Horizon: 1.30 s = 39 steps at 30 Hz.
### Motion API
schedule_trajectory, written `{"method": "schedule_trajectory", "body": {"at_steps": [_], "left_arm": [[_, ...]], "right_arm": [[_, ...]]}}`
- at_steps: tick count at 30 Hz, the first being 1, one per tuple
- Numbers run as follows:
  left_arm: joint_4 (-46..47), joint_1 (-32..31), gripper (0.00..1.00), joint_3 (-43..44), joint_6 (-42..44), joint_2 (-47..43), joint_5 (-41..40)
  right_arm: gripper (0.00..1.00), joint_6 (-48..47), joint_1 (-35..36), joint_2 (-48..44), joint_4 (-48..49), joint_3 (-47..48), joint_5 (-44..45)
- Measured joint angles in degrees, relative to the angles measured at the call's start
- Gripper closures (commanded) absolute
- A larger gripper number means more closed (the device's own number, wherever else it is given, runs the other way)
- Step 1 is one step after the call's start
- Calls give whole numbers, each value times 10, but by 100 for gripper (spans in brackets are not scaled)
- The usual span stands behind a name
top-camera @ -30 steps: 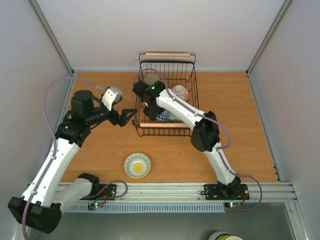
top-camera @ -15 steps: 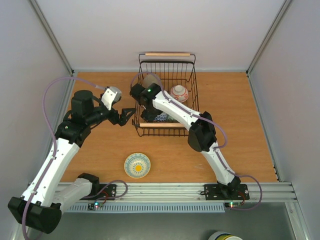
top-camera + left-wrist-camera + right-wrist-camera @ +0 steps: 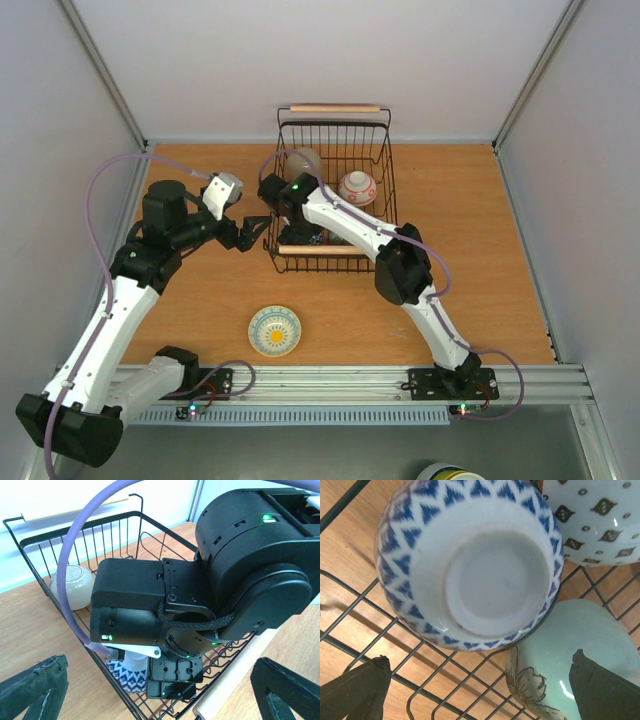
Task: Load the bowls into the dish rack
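Right fingers (image 3: 355, 690) stand apart, empty, over an upturned blue-patterned bowl (image 3: 470, 565) lying in the dish rack (image 3: 335, 108) against a pale green bowl (image 3: 560, 650). Left fingers (image 3: 35, 690) stand apart, empty, beside the rack. A yellow-centred bowl (image 3: 274, 330) sits on the counter (image 3: 470, 250).

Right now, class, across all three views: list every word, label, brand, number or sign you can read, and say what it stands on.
No readable text in any view.
Blue-triangle bowl: painted pattern only, no letters.
Pale green bowl: a drawn motif, not writing.
Right arm's black housing: green lights, no legible label.
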Motion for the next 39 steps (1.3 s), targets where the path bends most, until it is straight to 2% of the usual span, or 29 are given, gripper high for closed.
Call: {"method": "schedule_trajectory", "body": {"at_steps": [6, 12, 16, 19, 23, 24, 26, 39], "left_arm": [[0, 0, 1, 0, 0, 0, -2], [0, 0, 1, 0, 0, 0, -2], [0, 0, 1, 0, 0, -1, -3], [0, 0, 1, 0, 0, -2, -7], [3, 0, 1, 0, -2, -2, -26], [4, 0, 1, 0, -3, -2, -33], [6, 0, 1, 0, -7, -2, -44], [12, 0, 1, -5, -11, -2, -58]], "right_arm": [[1, 18, -8, -76, 52, -79, -11], [1, 47, -28, -210, 89, -120, -24], [2, 72, -46, -304, 137, -181, -15], [10, 85, -57, -376, 186, -264, -31], [30, 97, -54, -455, 230, -361, -106], [34, 100, -51, -471, 237, -380, -125], [37, 105, -39, -493, 246, -411, -155], [38, 150, 109, -547, 299, -601, -186]]}}
